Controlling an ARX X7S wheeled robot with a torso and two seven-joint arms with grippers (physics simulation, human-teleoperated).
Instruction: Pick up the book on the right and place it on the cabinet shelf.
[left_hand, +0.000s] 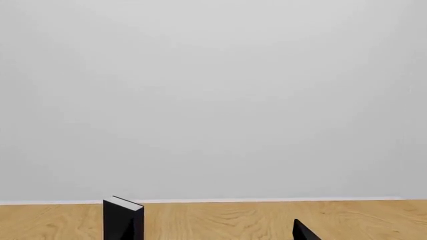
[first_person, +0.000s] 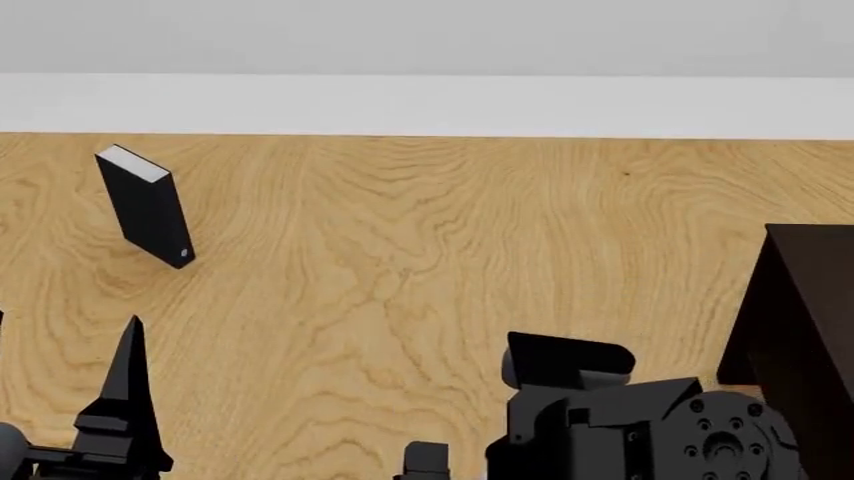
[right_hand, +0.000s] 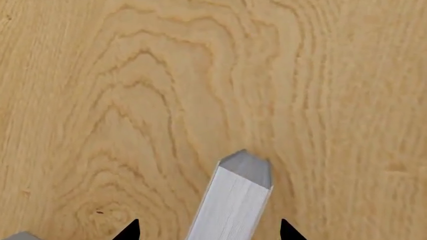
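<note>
The light-grey book (right_hand: 235, 197) with whitish page edges shows in the right wrist view on the wooden table. It lies between the fingertips of my right gripper (right_hand: 209, 231), which is open, with a gap on each side. In the head view my right arm (first_person: 627, 425) hides this book and the gripper. The dark cabinet (first_person: 805, 320) stands at the right edge, just right of that arm. My left gripper (left_hand: 213, 236) is open and empty, low at the near left; one of its fingers (first_person: 127, 385) shows in the head view.
A black book (first_person: 147, 205) stands upright at the far left of the table and also shows in the left wrist view (left_hand: 123, 220). A corner of another grey thing (right_hand: 17, 236) shows beside my right gripper. A pale wall (first_person: 427, 100) runs behind the table.
</note>
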